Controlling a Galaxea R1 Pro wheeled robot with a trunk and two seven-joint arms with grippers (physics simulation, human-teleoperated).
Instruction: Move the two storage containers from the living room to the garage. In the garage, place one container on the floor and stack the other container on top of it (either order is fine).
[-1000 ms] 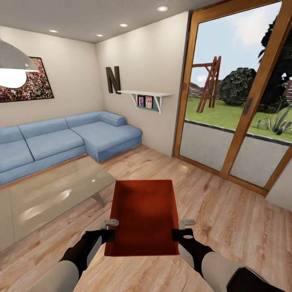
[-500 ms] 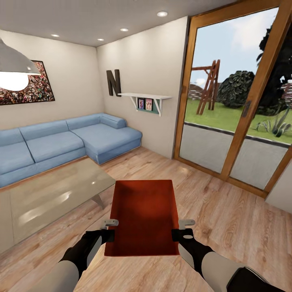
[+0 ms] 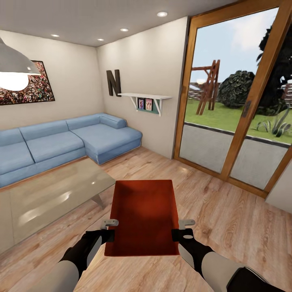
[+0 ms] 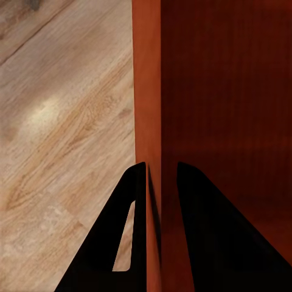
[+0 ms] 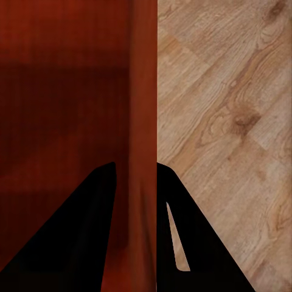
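Your left hand [image 3: 110,229] and right hand [image 3: 181,229] each clench a side wall of one storage container [image 3: 144,217], carried above the wood-plank floor [image 3: 227,227].

A long blue corner sofa [image 3: 69,140] sits against the cream walls, with a low rectangular glass-topped coffee table [image 3: 52,194] just in front of it. Above hang a framed crowd picture [image 3: 26,83], a dark letter N [image 3: 113,81] and a white wall shelf [image 3: 146,97] holding 2 small photos. A grey dome pendant lamp [image 3: 14,69] glows nearby.
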